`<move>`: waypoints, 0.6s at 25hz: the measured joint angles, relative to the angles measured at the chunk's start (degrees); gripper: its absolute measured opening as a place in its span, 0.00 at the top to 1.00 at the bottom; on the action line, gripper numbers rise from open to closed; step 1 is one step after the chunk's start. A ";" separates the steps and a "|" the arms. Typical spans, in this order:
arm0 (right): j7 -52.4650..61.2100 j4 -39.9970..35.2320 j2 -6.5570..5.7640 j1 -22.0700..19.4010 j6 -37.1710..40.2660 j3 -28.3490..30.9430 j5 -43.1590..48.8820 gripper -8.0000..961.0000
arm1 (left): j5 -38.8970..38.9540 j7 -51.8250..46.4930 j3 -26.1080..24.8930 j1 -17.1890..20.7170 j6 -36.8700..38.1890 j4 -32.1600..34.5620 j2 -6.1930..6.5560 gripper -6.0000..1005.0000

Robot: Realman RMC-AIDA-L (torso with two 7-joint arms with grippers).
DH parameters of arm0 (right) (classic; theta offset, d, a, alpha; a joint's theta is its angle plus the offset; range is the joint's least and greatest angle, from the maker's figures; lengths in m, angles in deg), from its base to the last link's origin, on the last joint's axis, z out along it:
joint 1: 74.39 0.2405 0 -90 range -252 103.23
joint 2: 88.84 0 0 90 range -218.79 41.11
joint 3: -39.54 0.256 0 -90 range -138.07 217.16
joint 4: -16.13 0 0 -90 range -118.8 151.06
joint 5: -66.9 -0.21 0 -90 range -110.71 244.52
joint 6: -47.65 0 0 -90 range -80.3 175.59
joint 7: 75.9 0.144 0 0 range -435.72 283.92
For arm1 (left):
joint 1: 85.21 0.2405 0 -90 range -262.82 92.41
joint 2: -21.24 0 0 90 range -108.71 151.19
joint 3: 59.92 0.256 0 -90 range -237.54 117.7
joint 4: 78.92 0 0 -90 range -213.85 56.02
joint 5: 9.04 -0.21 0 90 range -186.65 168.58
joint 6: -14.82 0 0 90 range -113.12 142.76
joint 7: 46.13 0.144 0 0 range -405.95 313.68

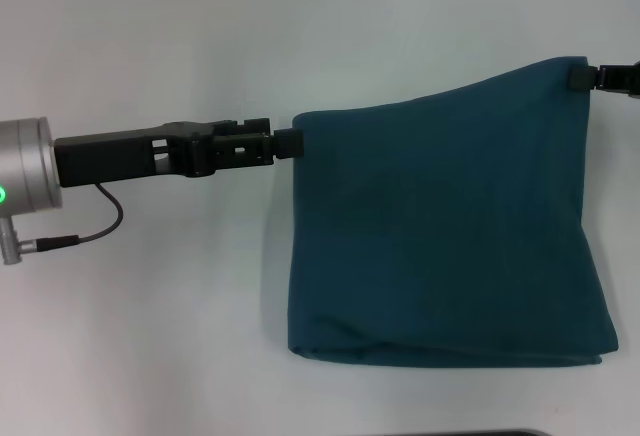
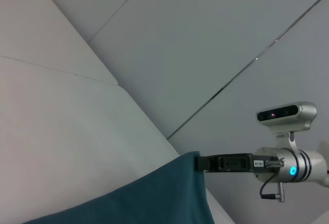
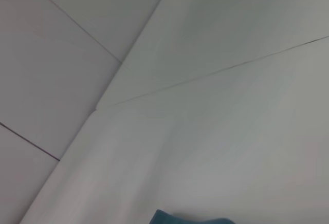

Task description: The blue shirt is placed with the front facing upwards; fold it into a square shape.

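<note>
I can't read any text from here. The shirt shows only plain teal cloth — no lettering or label on the side facing me. In my left wrist view the right gripper sits at the cloth's corner, and just behind it on that arm is a small white sticker with dark print — too small to make out.

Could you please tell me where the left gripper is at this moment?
In the head view, the left gripper reaches in from the left and is open at the upper left corner of the blue shirt, opposite the right gripper.
</note>
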 joint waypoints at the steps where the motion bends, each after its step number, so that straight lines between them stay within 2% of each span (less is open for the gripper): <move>1: 0.03 -0.01 -0.09 -0.04 -0.14 -0.03 0.00 0.92 | -0.01 -0.01 0.00 -0.03 -0.02 0.00 -0.02 0.06; 4: 0.02 -0.03 -0.06 -0.04 -0.45 -0.44 0.09 0.90 | -0.08 -0.02 0.06 -0.09 -0.03 0.00 -0.11 0.06; 10: -0.25 -0.04 0.88 -0.08 -3.09 -2.87 0.36 0.85 | -0.24 -0.03 0.09 -0.31 -0.03 0.57 -0.17 0.06; 15: 0.07 0.05 0.94 -1.45 -4.89 -2.98 0.23 0.82 | -0.43 -0.03 0.11 -0.37 -0.02 0.61 -0.08 0.06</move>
